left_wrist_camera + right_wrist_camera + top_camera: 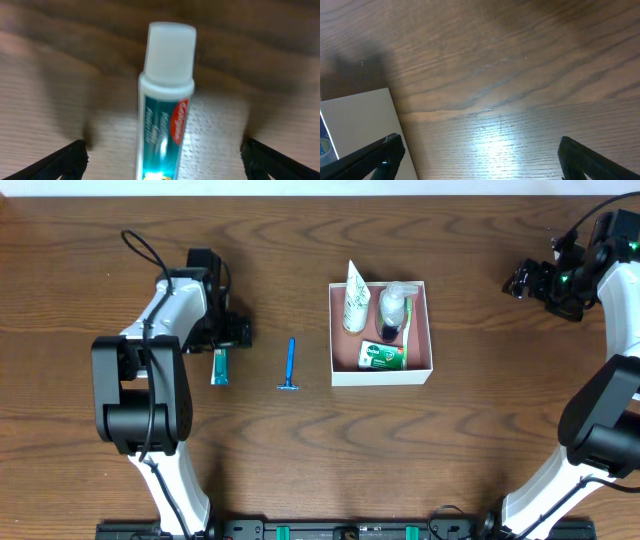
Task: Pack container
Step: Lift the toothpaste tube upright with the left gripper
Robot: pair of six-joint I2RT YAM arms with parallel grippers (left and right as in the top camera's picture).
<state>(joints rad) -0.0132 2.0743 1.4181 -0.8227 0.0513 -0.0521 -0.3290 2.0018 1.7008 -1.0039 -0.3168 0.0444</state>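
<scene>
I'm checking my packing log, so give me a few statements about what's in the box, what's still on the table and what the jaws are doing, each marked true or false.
1. The blue razor lies inside the container. False: it lies on the table, left of the container.
2. The left jaws are open, with the toothpaste tube between them. True.
3. The right jaws grip a green packet. False: they are open and empty; the green packet lies in the container.
4. A white tube sits at the container's far left corner. True.
</scene>
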